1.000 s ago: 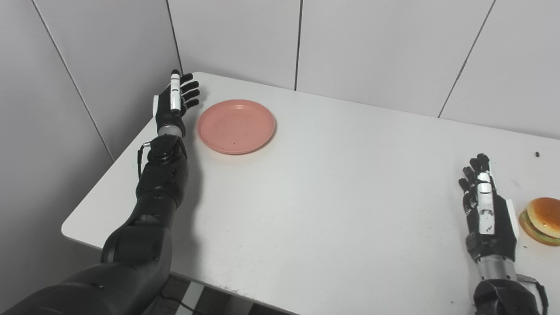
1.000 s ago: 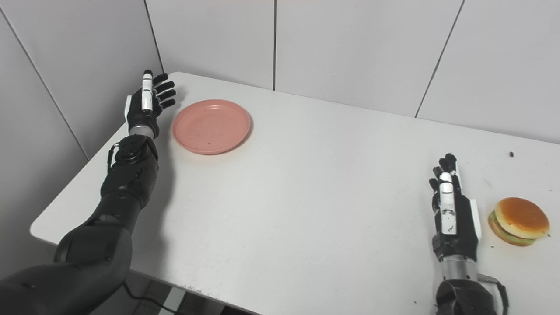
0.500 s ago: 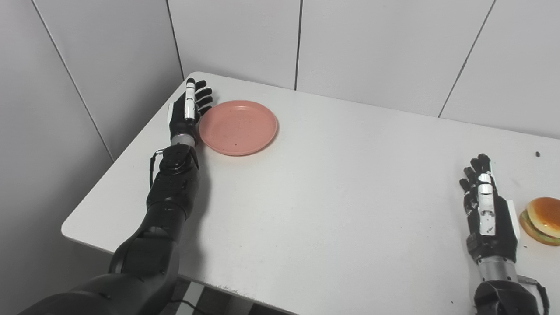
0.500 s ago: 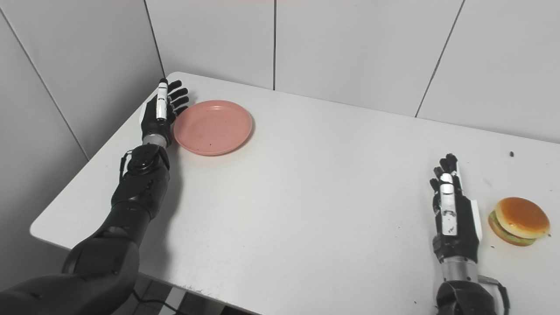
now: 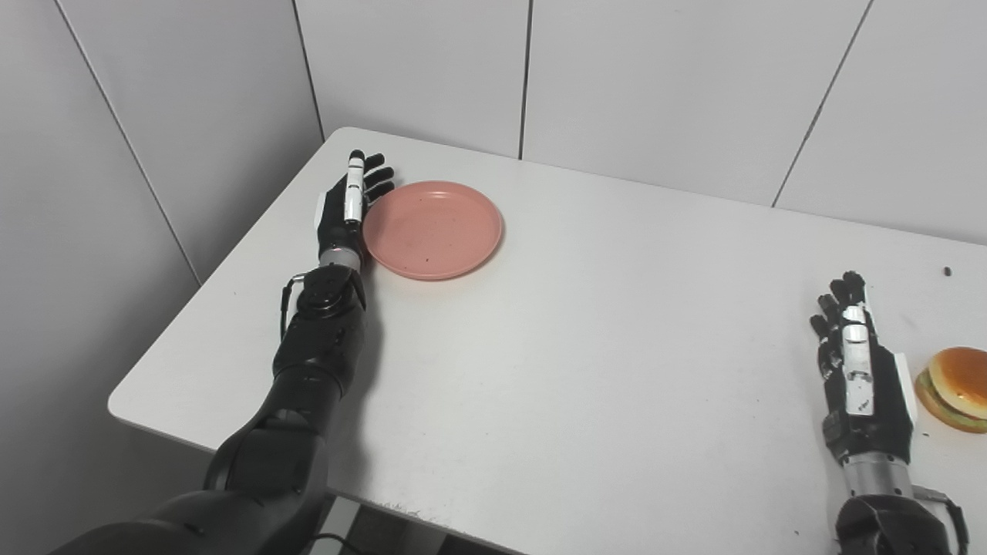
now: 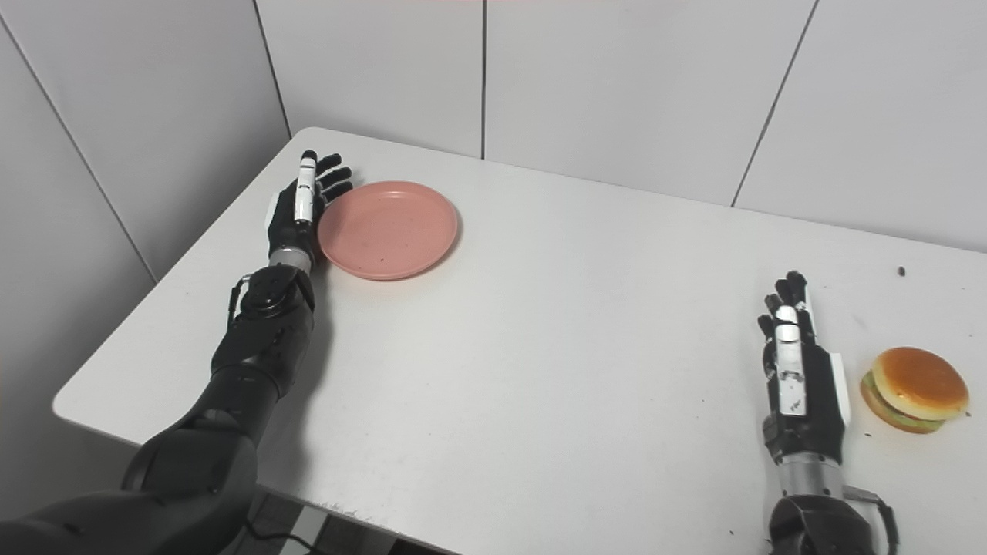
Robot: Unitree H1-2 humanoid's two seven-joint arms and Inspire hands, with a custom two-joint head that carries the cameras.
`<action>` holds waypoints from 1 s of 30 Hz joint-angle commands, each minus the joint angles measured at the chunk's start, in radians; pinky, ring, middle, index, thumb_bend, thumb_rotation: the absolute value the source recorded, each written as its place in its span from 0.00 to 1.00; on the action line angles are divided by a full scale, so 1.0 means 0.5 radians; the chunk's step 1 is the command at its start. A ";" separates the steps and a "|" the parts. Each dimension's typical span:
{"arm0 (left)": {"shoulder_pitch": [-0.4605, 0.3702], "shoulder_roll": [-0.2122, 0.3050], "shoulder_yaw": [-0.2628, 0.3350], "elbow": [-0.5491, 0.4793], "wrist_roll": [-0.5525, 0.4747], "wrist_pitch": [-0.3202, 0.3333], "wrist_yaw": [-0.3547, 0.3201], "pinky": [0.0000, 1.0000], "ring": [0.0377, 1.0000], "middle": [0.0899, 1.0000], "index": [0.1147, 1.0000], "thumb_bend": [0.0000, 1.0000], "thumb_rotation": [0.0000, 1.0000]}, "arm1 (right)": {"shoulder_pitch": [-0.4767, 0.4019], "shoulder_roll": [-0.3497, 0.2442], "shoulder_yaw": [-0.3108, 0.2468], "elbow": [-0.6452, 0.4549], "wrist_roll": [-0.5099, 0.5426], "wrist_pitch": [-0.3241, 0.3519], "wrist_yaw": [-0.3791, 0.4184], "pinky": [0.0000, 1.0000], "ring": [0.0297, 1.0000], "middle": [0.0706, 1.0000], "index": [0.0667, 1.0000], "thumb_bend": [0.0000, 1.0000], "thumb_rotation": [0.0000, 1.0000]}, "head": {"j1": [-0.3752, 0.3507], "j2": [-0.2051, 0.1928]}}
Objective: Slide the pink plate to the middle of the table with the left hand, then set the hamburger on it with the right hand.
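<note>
Left hand [image 5: 347, 210] spread flat, seemingly touching pink plate [image 5: 433, 229] rim near table [image 5: 555, 370] corner, right hand [image 5: 857, 378] spread beside hamburger [image 5: 953, 387]

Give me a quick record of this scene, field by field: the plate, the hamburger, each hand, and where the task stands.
pink plate: far-left part of the white table, empty, not yet at the middle
hamburger: on the table at the right edge, beside the right hand, not touched
left hand: open, fingers straight, edge-on against the plate's left rim
right hand: open, resting on the table, holding nothing
task stage: plate slide under way; hamburger not yet picked up
</note>
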 commanded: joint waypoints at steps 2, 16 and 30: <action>-0.034 -0.006 -0.036 -0.107 0.016 -0.041 -0.032 0.74 0.76 0.72 0.68 0.41 1.00 | 0.023 0.004 -0.002 -0.007 0.005 -0.060 -0.002 1.00 1.00 1.00 1.00 0.53 0.92 | -0.002 -0.001; 0.069 -0.169 -0.171 -0.420 0.004 0.104 -0.115 0.73 0.76 0.73 0.69 0.43 1.00 | 0.020 0.017 0.010 -0.015 -0.038 -0.056 -0.026 1.00 1.00 1.00 1.00 0.52 0.94 | -0.079 0.014; 0.146 -0.324 -0.290 -0.529 0.047 0.184 -0.176 0.72 0.75 0.72 0.68 0.42 1.00 | 0.031 0.105 0.045 -0.084 -0.113 0.014 -0.112 1.00 0.99 1.00 1.00 0.57 0.89 | -0.462 0.077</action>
